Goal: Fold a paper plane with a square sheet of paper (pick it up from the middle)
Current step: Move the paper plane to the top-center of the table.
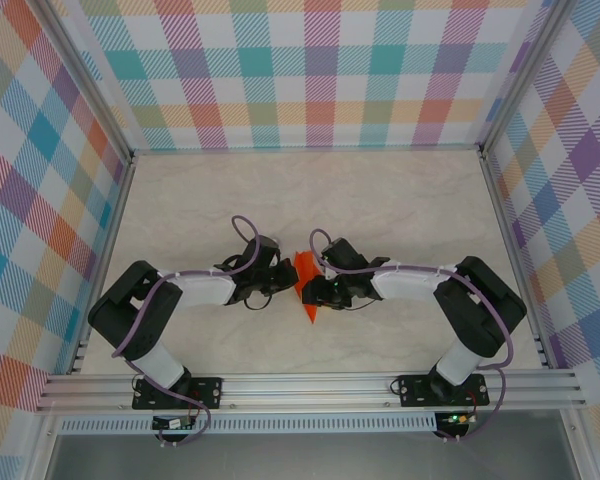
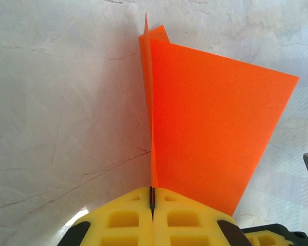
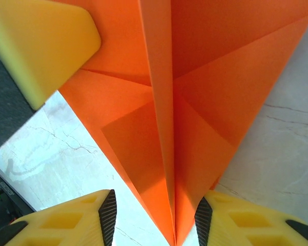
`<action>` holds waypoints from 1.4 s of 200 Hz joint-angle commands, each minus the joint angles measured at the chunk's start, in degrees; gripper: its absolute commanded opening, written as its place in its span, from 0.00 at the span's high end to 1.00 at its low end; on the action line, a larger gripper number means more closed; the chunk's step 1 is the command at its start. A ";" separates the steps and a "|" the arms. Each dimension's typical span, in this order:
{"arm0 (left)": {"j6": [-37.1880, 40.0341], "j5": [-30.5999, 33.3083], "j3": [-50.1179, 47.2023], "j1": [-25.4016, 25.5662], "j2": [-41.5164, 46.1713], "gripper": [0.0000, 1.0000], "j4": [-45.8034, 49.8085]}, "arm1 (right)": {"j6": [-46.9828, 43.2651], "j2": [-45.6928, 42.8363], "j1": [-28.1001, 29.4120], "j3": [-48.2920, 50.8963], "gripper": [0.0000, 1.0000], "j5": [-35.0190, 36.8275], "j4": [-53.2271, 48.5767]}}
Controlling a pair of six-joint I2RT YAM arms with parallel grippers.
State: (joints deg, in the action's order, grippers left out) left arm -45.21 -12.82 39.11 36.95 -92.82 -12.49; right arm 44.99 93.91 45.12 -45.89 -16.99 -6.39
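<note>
Left tool (image 2: 152, 204) clamped shut on the paper plane (image 2: 210, 133), spine running straight ahead; right tool (image 3: 155, 210) straddles that spine, jaws apart

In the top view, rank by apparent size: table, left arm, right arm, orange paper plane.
1. Table, largest.
2. Left arm and right arm: they look alike, so not ranked against each other.
3. Paper plane, smallest, partly covered by the arms.
</note>
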 commanded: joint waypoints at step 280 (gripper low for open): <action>-0.02 -0.80 -1.25 -0.65 2.28 0.98 -2.01 | -3.13 5.09 2.25 -7.68 0.79 8.56 -4.39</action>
State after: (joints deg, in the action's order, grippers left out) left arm -45.39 -13.65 38.65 36.93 -91.74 -13.72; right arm 41.54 97.84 46.98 -51.62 -8.95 -10.15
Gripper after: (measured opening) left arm 0.040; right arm 0.209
